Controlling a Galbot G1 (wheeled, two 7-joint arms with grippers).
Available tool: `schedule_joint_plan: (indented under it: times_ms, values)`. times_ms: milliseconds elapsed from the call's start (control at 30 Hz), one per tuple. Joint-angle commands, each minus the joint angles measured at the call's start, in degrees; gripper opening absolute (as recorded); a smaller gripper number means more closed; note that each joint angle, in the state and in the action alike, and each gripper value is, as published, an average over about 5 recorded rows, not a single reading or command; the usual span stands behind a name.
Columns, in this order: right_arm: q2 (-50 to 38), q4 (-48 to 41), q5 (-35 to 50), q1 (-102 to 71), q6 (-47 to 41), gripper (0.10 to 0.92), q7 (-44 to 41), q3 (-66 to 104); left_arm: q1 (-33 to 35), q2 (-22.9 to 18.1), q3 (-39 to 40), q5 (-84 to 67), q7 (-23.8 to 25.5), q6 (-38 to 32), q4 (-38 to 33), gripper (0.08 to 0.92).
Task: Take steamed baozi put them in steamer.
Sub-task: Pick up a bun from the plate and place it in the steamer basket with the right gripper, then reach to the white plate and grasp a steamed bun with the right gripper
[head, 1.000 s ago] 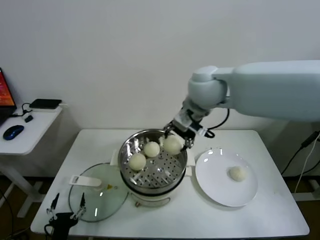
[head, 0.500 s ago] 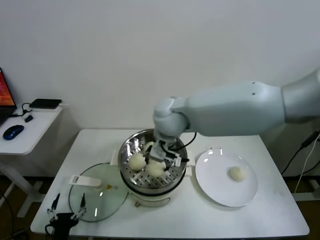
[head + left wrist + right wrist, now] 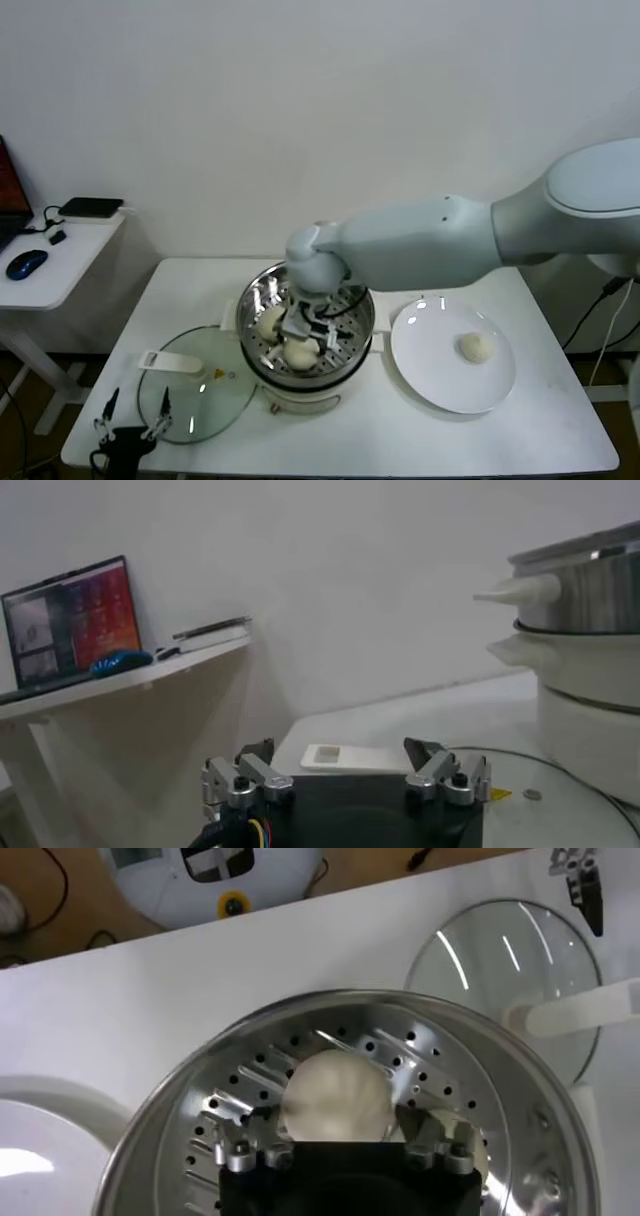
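Nearest, left gripper [image 3: 132, 406]: parked at the near left corner of the table [image 3: 450, 440], fingers spread apart, nothing between them.
Glass lid [image 3: 195, 392]: flat on the table just beyond the left gripper, touching the steamer's base on its left side, white handle pointing left.
Steamer [image 3: 248, 300]: mid-table, open, perforated tray showing, white base beneath.
Right gripper [image 3: 302, 335]: reaching down inside the steamer over the near part of the tray, jaws standing wide on either side of a bun, not clamped on it.
Bun between the jaws [image 3: 335, 1098]: seated on the perforated tray, near side of the steamer.
Second bun [image 3: 268, 322]: on the tray to the left of the gripper, close by the first.
Other buns in the steamer: cannot tell, arm covering the far part of the tray.
White plate [image 3: 440, 378]: right of the steamer, just beside it.
Last bun [image 3: 476, 347]: alone on the plate, towards its right.
Side desk [image 3: 60, 272]: far left, apart from the table, mouse [image 3: 25, 264] on top.
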Motion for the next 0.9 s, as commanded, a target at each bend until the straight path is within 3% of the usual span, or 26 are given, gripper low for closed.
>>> schedule_joint_plan:
  times_ms: [33,233,433,900]
  values:
    - [-1.35,-1.27,10.59,6.03,0.74,0.811,-5.94,-1.03,0.41,-2.72,-0.13,-0.03,0.03,0.09,-0.33,0.823]
    - [-8.17,-6.27,24.71,18.54,-0.82,0.822,-16.76,-7.25,0.70,-2.61,-0.20,-0.03,0.03,0.08,-0.39,0.823]
    - [-16.38,-11.96,32.60,21.06,-5.78,0.823,-19.82,-13.28,0.70,-2.75,0.32,0.29,0.02,0.02,-0.30,0.823]
    - [-35.30,-17.88,11.62,3.51,-5.46,0.823,-14.16,-10.25,0.20,-2.80,0.07,0.43,-0.06,-0.04,0.60,0.823]
